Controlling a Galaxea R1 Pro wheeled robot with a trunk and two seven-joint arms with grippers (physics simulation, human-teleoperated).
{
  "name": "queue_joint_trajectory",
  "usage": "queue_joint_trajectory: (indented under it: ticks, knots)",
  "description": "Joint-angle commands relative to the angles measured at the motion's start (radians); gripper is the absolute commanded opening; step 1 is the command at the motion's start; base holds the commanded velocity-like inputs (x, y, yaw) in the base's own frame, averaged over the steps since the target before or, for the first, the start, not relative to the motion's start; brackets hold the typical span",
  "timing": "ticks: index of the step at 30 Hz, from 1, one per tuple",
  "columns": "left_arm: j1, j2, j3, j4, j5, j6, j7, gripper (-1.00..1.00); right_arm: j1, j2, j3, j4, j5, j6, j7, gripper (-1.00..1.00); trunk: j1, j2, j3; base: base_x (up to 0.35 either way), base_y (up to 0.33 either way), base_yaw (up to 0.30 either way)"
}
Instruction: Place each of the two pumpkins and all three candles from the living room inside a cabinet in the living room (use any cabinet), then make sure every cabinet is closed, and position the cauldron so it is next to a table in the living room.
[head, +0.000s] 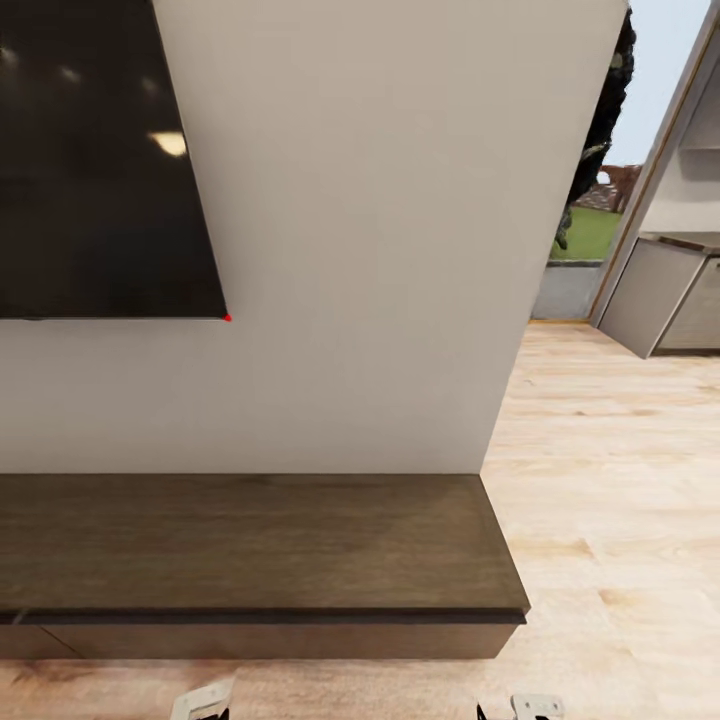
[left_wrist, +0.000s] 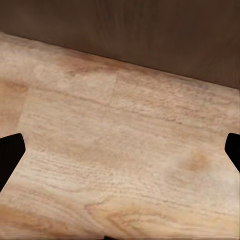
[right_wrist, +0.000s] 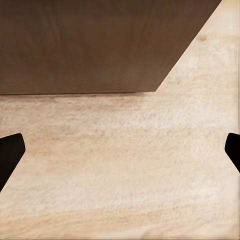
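Observation:
The cabinet (head: 250, 545) is a long, low dark-brown console against the white wall, its top bare and its front (head: 270, 640) flush and shut. Its right end stops at the wall's corner. My left gripper (head: 205, 700) and right gripper (head: 530, 708) peek in at the bottom edge of the head view, low over the floor in front of it. In the left wrist view the left gripper (left_wrist: 120, 150) stands open over bare floorboards, with the cabinet (left_wrist: 140, 35) just beyond. The right gripper (right_wrist: 120, 150) is open too, facing the cabinet's end corner (right_wrist: 90, 45). Pumpkins, candles and cauldron are out of view.
A black TV screen (head: 95, 160) hangs on the wall (head: 380, 250) above the console. Pale wood floor (head: 610, 480) runs to the right past the wall's corner toward a glass opening with greenery (head: 590, 230) and grey units (head: 665, 295).

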Motion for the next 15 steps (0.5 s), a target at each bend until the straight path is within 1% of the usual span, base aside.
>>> queue_joint_trajectory:
  ticks: [1,3,6,9,10,12,13,15]
  knots:
    - [0.002,0.0,0.0,0.0,0.0,0.001,0.0,1.0,0.001,0.0,0.0,0.0,0.0,0.001,0.0,1.0,-0.004,0.007,0.003,0.0,0.0,0.0]
    - [0.004,0.0,0.0,0.0,0.0,0.004,0.0,1.0,0.002,0.001,0.001,0.001,0.0,0.003,0.0,1.0,-0.012,0.021,0.01,0.0,0.0,0.0]
    - [0.007,0.001,0.0,0.0,0.0,0.028,0.0,1.0,0.004,0.001,0.001,0.002,0.0,0.006,0.0,1.0,-0.023,0.042,0.019,0.0,0.0,0.0]
    - [0.009,0.003,0.0,0.0,0.0,0.081,0.0,1.0,0.009,0.0,0.001,0.012,0.0,0.008,0.001,1.0,-0.035,0.063,0.028,0.0,0.0,0.0]
    - [0.009,0.004,0.0,0.0,0.0,0.089,0.0,1.0,0.01,0.0,0.001,0.014,0.001,0.008,0.001,1.0,-0.038,0.07,0.031,0.0,0.0,0.0]
    - [0.012,0.016,0.0,0.0,0.0,0.115,0.0,1.0,0.012,0.001,0.001,0.026,0.001,0.016,0.0,1.0,-0.046,0.084,0.038,0.0,0.0,0.0]
    - [0.015,0.018,0.0,0.0,0.0,0.118,0.0,1.0,0.013,0.0,0.001,0.03,0.001,0.024,0.0,1.0,-0.05,0.091,0.041,0.0,0.0,0.0]
    - [0.025,0.02,0.0,0.0,0.0,0.124,-0.001,1.0,0.013,0.001,0.002,0.033,0.002,0.095,-0.001,1.0,-0.058,0.105,0.047,0.0,0.0,0.0]
